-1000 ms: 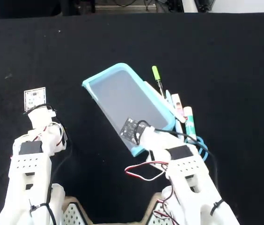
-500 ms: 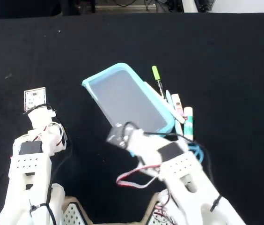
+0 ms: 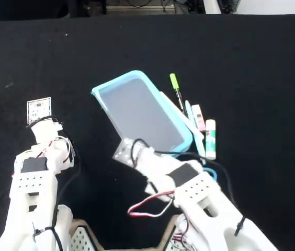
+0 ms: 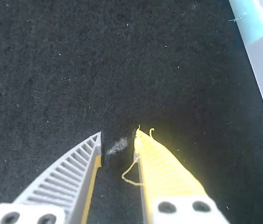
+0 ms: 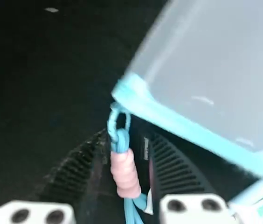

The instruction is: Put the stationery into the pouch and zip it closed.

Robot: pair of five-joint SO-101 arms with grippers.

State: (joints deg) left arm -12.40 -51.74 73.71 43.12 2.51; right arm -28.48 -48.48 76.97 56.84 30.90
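The light-blue pouch (image 3: 137, 111) with a grey see-through face lies slanted mid-table. Stationery lies along its right edge: a green-capped pen (image 3: 175, 84), a pink-and-white stick (image 3: 198, 117) and a green-and-white stick (image 3: 210, 138). Whether they reach into the pouch I cannot tell. My right gripper (image 3: 128, 152) is at the pouch's near corner, part open around the pink zipper pull (image 5: 123, 173) on its blue cord, seen between the right gripper (image 5: 125, 140) fingers. My left gripper (image 4: 118, 139) stands open over bare cloth, left of the pouch edge (image 4: 256, 38).
Black cloth covers the table (image 3: 252, 63). The left arm (image 3: 35, 175) rests at the near left, well apart from the pouch. A red-and-white cable (image 3: 150, 201) loops under the right arm. Open room lies behind and right of the pouch.
My right gripper has moved left along the pouch's near edge, carrying the zipper pull and blue cord with it. The pouch shifted slightly. The left arm has stayed still.
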